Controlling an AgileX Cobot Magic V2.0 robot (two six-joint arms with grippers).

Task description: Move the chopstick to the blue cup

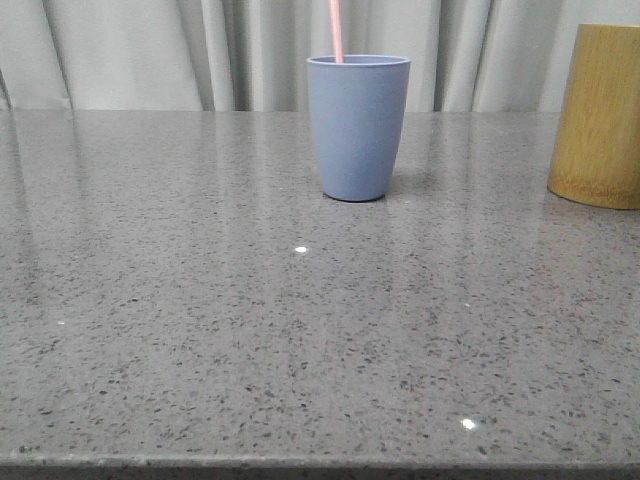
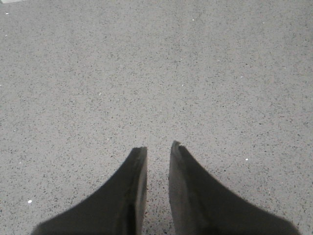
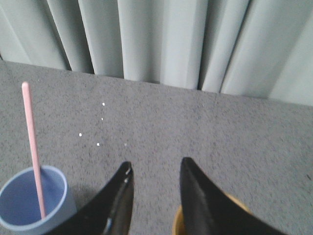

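The blue cup (image 1: 357, 130) stands upright at the middle back of the grey stone counter. One pale pink chopstick (image 1: 337, 30) stands in it, its top running out of the front view. In the right wrist view the blue cup (image 3: 56, 191) sits beside the near finger, and the chopstick (image 3: 33, 147) leans against its inner wall. My right gripper (image 3: 155, 164) hovers open and empty above the counter, between the cup and the bamboo cylinder. Over bare counter, my left gripper (image 2: 159, 147) holds nothing, with a narrow gap between its fingers. Neither gripper shows in the front view.
A tall yellow-brown bamboo cylinder (image 1: 600, 115) stands at the back right; its rim (image 3: 178, 223) peeks out under my right fingers. A pale curtain (image 1: 150, 50) hangs behind the speckled counter (image 1: 200, 300), whose front edge runs along the bottom of the front view.
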